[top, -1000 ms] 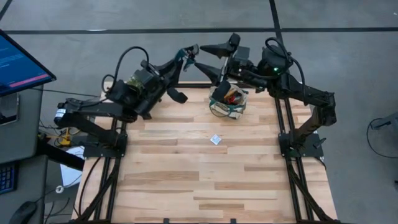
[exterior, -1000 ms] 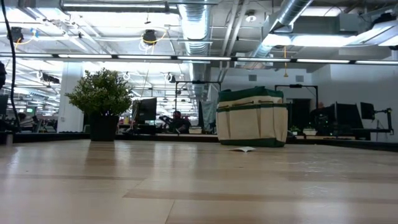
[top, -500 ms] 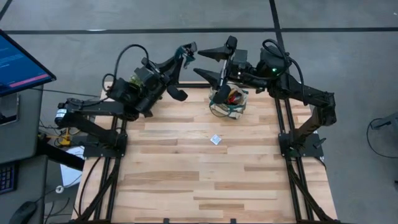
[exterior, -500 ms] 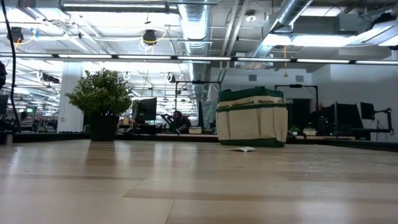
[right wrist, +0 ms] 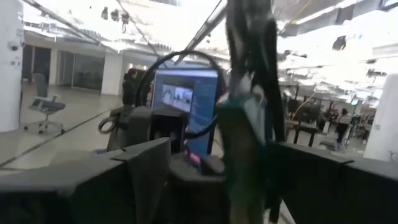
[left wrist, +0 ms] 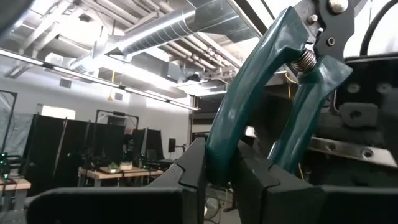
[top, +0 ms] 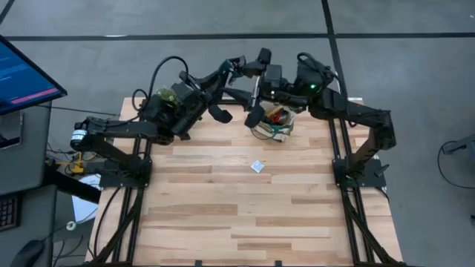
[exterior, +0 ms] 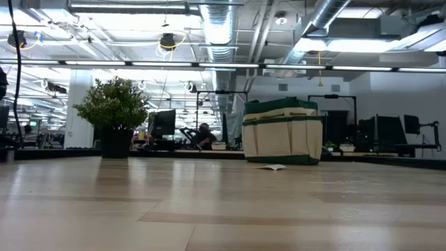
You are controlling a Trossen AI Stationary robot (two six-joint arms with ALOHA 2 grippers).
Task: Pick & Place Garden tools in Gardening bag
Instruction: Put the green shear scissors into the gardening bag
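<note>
Gripping one teal-coated handle of the spring-loaded pruning shears (left wrist: 245,106), the left gripper (left wrist: 219,168) has its two dark fingers (left wrist: 194,169) clamped tight on the lower part of that handle, with no gap showing at either side. From the fingers the handle curves up to the silver coil spring and the pivot bolt, where the second teal handle branches off and hangs free beside the clamped one. Seen from above, the left gripper (top: 236,68) is raised past the far edge of the light wooden slatted table (top: 223,200), with the shears (top: 231,64) at its tip.

Just beside it, the right gripper (top: 254,80) faces the left one, its dark fingers (top: 252,117) spread wide apart; in the right wrist view a blurred teal and dark shape, apparently the shears (right wrist: 249,124), stands in the gap between them, and whether either finger touches it cannot be told.

Directly below the right gripper sits the small boxy tan fabric gardening bag with green trim (top: 272,122), near the table's far edge, with a red-and-black item (top: 278,114) showing inside it. Nearer the table's middle from the bag, and apart from it, lies a tiny white square packet (top: 257,166). Under the left arm a bushy green potted plant (exterior: 113,116) stands well apart from the bag (exterior: 283,131).
</note>
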